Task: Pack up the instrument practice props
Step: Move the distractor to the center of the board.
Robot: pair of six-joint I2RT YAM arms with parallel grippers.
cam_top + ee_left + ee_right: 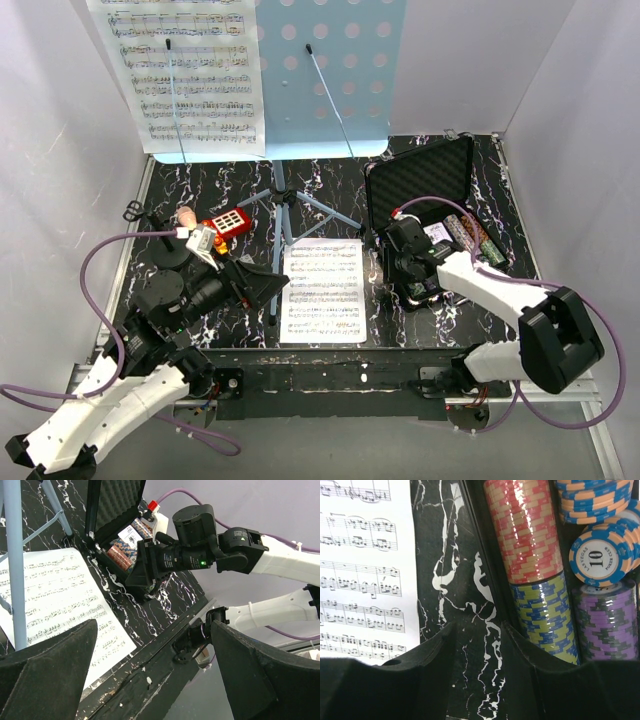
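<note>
Sheet-music page (322, 290) lies flat mid-table (190, 185) in the top view. From it, the music stand (320, 80) rises at 12 o'clock bearing a second page (190, 75), the microphone (185, 214) is at 10 o'clock and the open case (420, 175) at 2 o'clock. The left gripper (262, 283) hovers at its 9 o'clock edge and the right gripper (398, 272) at 3 o'clock.

In the left wrist view, the left gripper's (154, 627) jaws stand wide apart and empty. The page (50, 595) lies beyond them, the stand pole (14, 565) is at 9 o'clock, and the right gripper (142, 572) is at 12 o'clock before the case (117, 500).

In the right wrist view, the right gripper's (476, 630) jaws are narrowly parted and hold nothing. They are over bare table (460, 580), with the page (365, 570) at 9 o'clock and the chip rolls (525, 530) at 3 o'clock.
</note>
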